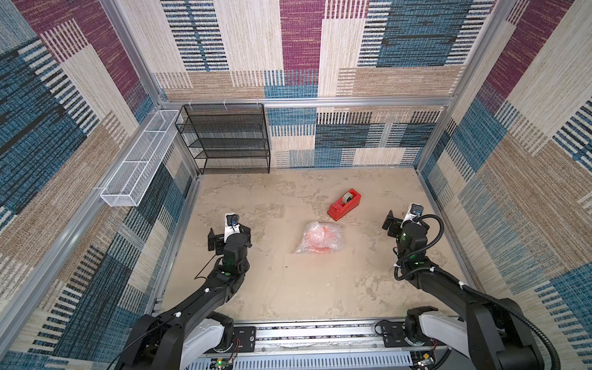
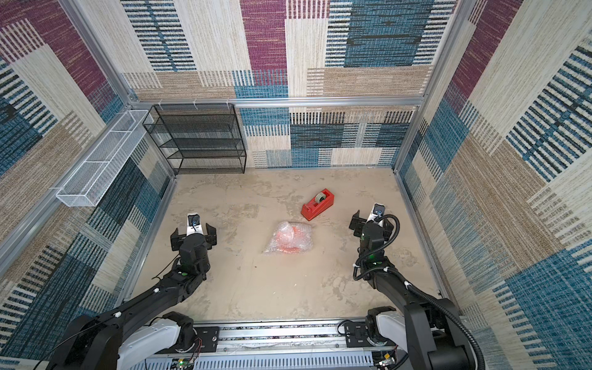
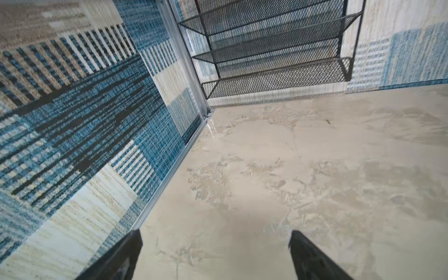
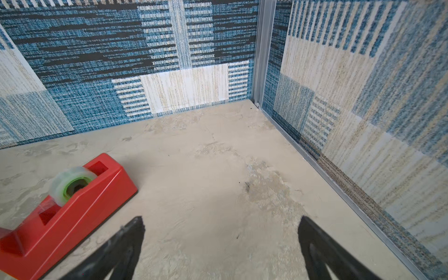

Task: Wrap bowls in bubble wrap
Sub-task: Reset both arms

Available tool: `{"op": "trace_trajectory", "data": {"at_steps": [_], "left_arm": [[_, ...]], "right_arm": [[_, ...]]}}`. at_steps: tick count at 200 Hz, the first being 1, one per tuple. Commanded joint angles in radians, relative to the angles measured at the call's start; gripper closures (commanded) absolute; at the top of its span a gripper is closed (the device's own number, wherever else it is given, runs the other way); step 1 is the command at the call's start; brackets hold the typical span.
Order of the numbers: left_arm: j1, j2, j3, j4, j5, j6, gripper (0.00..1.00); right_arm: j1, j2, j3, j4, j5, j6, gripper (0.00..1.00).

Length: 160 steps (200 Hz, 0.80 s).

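The bowl (image 1: 322, 241) sits in the middle of the table (image 1: 288, 294), and the bubble wrap (image 1: 306, 248) is all around it. You can see the orange through the clear bubbles in both top views. The wrap looks bunched and loose, and one flat corner lies on the table on the left arm's side. I see no tape on it, but it is too small to be sure. I see only this one bowl.

So the wrapping looks done, or almost done. What may be left is to stick the loose corner down. The red tape holder (image 1: 344, 205) stands near the bundle, farther back and more toward the right arm, not touching it. A tape roll (image 4: 72, 184) sits in it.

Both arms are well away from the bundle, one on each side. The left gripper (image 3: 215, 242) has its fingers spread wide with nothing between them, only bare table below. The right gripper (image 4: 221, 225) is the same, fingers wide and holding nothing. The tape holder is near it, off to one side.

Two things here could hold stuff. The black shelf (image 1: 227, 141) stands in the far corner on the left side, and its levels look bare. The white basket (image 1: 137, 163) hangs on the left wall. Wire walls split it into parts, and I see nothing in any of them.
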Motion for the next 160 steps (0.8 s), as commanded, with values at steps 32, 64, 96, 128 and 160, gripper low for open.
{"op": "trace_trajectory", "data": {"at_steps": [32, 64, 96, 128, 160], "left_arm": [[0.122, 0.174, -0.038, 0.282, 0.251, -0.070, 0.00], [0.142, 0.270, 0.016, 0.299, 0.299, -0.025, 0.00], [0.153, 0.429, 0.010, 0.510, 0.326, 0.025, 0.00], [0.182, 0.416, -0.027, 0.525, 0.381, -0.019, 0.00], [0.178, 0.476, -0.044, 0.609, 0.436, 0.014, 0.00]], "right_arm": [[-0.082, 0.129, -0.132, 0.460, -0.140, -0.086, 0.01], [-0.118, 0.177, -0.167, 0.583, -0.244, -0.076, 0.01], [-0.145, 0.226, -0.198, 0.688, -0.313, -0.052, 0.01], [-0.146, 0.326, -0.211, 0.804, -0.366, -0.063, 0.01], [-0.145, 0.371, -0.181, 0.785, -0.364, -0.063, 0.01]]}}
